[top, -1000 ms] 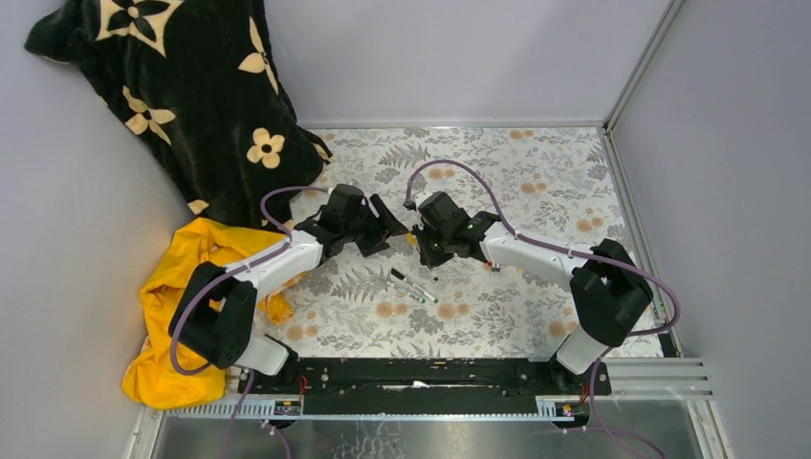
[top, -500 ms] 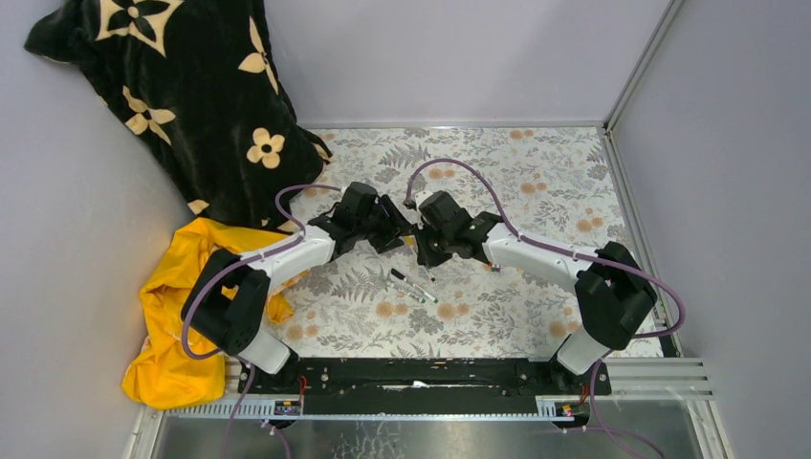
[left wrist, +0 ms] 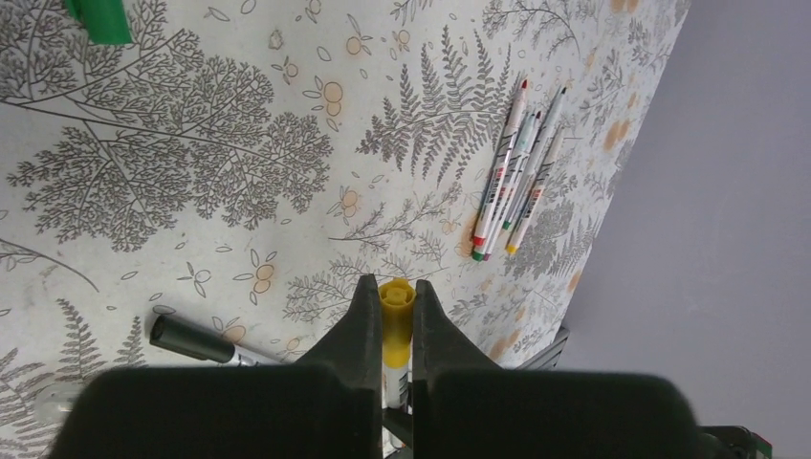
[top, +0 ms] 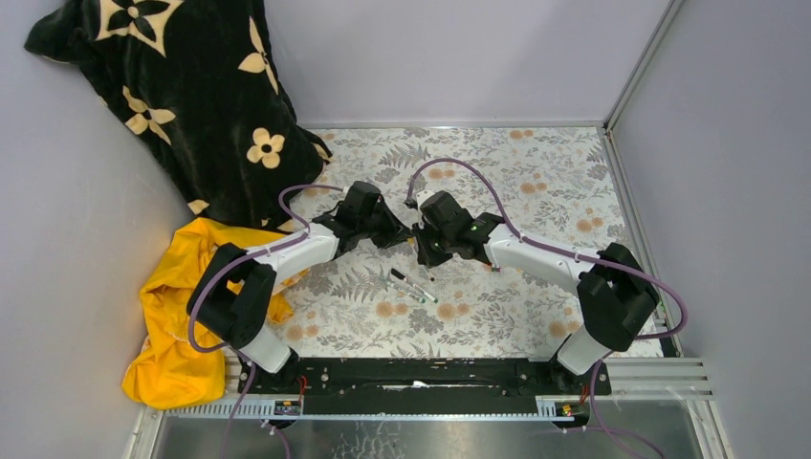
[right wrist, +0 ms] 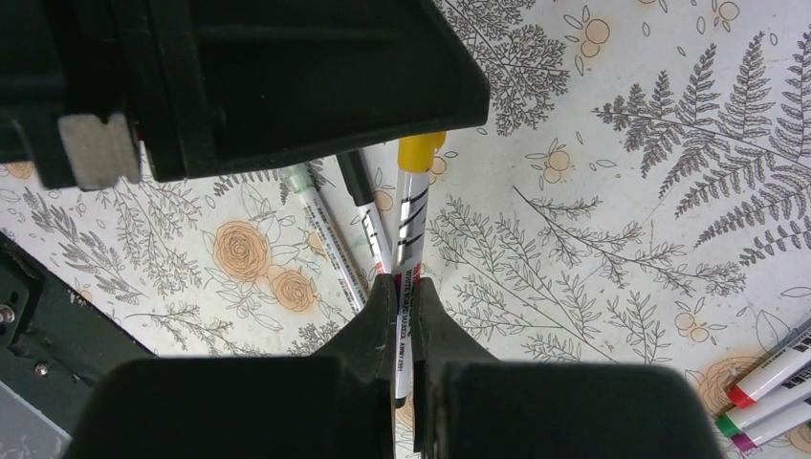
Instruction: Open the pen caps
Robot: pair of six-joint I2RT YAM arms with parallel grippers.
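Currently I see the yellow cap (left wrist: pixel 396 295) pinched between the closed jaws of the left gripper (left wrist: pixel 394 306), while the right gripper (right wrist: pixel 405 292) is clamped on the same pen's white barrel (right wrist: pixel 410 225). The cap meets the barrel end with no gap I can make out. Both grippers hold the pen above the middle of the floral table (top: pixel 536 172). At about 6 o'clock below them lie two loose pens (top: pixel 412 286), one black-capped (right wrist: pixel 356 178). In the left wrist view, a bundle of five pens (left wrist: pixel 517 172) lies at 1 o'clock from the cap. Far out at 9 o'clock sits a yellow cloth (top: pixel 177 316).
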